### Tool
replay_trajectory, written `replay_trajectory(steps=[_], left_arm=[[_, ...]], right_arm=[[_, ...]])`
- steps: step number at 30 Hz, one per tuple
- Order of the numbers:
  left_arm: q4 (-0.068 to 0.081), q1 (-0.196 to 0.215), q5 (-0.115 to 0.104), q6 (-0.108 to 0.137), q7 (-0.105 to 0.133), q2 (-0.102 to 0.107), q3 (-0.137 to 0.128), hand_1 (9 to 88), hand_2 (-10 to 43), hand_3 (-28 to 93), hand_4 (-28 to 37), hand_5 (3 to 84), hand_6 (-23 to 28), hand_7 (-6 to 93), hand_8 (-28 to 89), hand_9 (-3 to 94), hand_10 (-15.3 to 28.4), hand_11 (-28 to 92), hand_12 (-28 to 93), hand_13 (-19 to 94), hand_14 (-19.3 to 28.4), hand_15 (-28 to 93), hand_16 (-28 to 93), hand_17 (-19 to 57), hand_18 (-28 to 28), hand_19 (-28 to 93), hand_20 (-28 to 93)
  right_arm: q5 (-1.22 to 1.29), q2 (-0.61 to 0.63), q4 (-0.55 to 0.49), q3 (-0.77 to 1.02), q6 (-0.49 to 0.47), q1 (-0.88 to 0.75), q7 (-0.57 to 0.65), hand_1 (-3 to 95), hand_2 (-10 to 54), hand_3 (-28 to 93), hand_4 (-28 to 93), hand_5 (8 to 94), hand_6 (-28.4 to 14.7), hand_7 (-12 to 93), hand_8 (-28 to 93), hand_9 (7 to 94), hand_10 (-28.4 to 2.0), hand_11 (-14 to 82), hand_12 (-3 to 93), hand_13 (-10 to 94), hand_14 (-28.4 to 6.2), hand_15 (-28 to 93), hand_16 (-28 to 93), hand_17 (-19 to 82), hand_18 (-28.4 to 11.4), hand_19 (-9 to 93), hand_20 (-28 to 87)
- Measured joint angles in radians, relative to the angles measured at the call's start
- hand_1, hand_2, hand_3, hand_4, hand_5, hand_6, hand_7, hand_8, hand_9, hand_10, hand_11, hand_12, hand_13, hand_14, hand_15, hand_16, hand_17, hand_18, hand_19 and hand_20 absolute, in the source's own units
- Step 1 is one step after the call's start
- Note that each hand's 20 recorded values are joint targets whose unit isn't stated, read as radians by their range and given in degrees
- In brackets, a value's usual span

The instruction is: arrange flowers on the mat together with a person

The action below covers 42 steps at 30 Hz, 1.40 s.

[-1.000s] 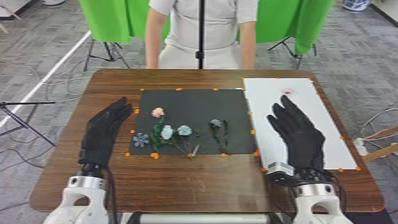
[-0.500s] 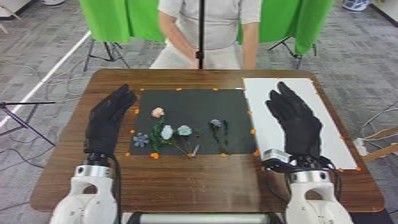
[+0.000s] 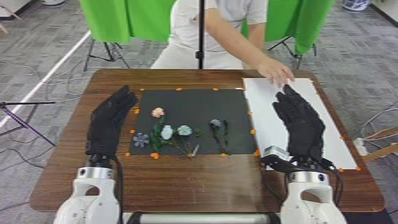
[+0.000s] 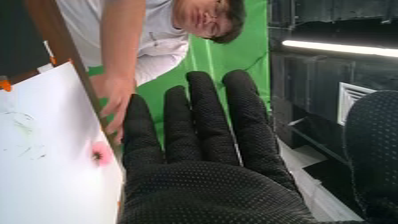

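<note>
Flowers are spread on the black mat (image 3: 191, 103): the peach bloom (image 3: 158, 112) is farthest from us, the grey-blue flower (image 3: 140, 140) is near the left edge, two pale blooms lie close together, and the purple flower (image 3: 216, 123) is set a little apart on its stem. One more, the pink flower (image 4: 100, 153), lies on the white sheet (image 3: 336, 150), beside some faint green marks.

Our right hand (image 3: 302, 127) is open over that sheet, fingers straight and holding nothing. Our left hand (image 3: 107, 127) is open and empty too, to the left of the black mat. Across the table, the person's hand (image 3: 274, 71) reaches over the sheet's far end, very near our right fingertips; we cannot tell whether they touch.

That closeness looks like the main risk. If we reach forward while the person is placing or adjusting something, our fingers could bump theirs, or brush the pink flower out of place. Pressing down on the sheet might drag it and spoil the layout. When we pick from the black mat, the crowded stems near its close edge could snag, so lifting one pale bloom might pull its neighbour along.
</note>
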Motion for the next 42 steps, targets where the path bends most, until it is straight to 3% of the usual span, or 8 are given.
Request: replay_trajectory(steps=[4,8,15,42], left_arm=[[0.0,0.003,0.0,0.0,0.002,-0.001,0.0,26.2,-4.8,66,-17.7,45.9,3.9,9.7,-6,42.9,12.6,12,15,33,15.9,9,4,4.5,11.2,1,16],[0.0,0.006,0.0,-0.002,0.0,-0.002,-0.003,26.1,-5.0,66,-17.7,45.7,3.9,9.5,-6,42.8,12.4,12,15,33,15.9,9,4,4.5,11.1,1,16],[-0.001,0.012,0.002,-0.017,-0.01,-0.006,-0.015,26.2,-5.6,66,-17.7,45.7,4.0,9.2,-5,42.5,12.3,11,15,32,15.7,9,4,4.3,11.1,1,16],[-0.004,0.02,-0.007,-0.034,-0.03,-0.007,-0.028,26.1,-6.9,67,-18.0,45.7,3.8,9.0,-5,42.3,11.8,11,16,32,15.4,8,4,3.4,11.0,1,16]], right_arm=[[0.002,-0.001,-0.005,0.003,-0.002,-0.001,-0.001,6.2,7.0,78,-20,44.9,-3.9,10,-10,44.4,-14.9,4.9,9.8,29,-8.7,10,6,17,-10.9,2,25],[0.004,-0.006,-0.014,0.021,-0.028,-0.005,0.012,9.0,1.6,77,-19,40.7,-4.5,8,-9,41.2,-14.8,4.1,9.8,27,-9.9,10,6,16,-11.5,2,25],[-0.013,-0.021,-0.023,0.1,-0.224,-0.004,0.075,10.1,-1.6,76,-18,38.0,-4.5,7,-8,39.2,-14.8,3.8,10.1,27,-10.7,10,6,15,-11.9,3,24],[-0.034,-0.011,-0.024,0.087,-0.189,0.008,0.098,11.7,-2.9,75,-17,39.8,-4.9,7,-8,42.3,-15.9,4.5,11.1,30,-12.7,10,11,15,-12.6,5,24]])
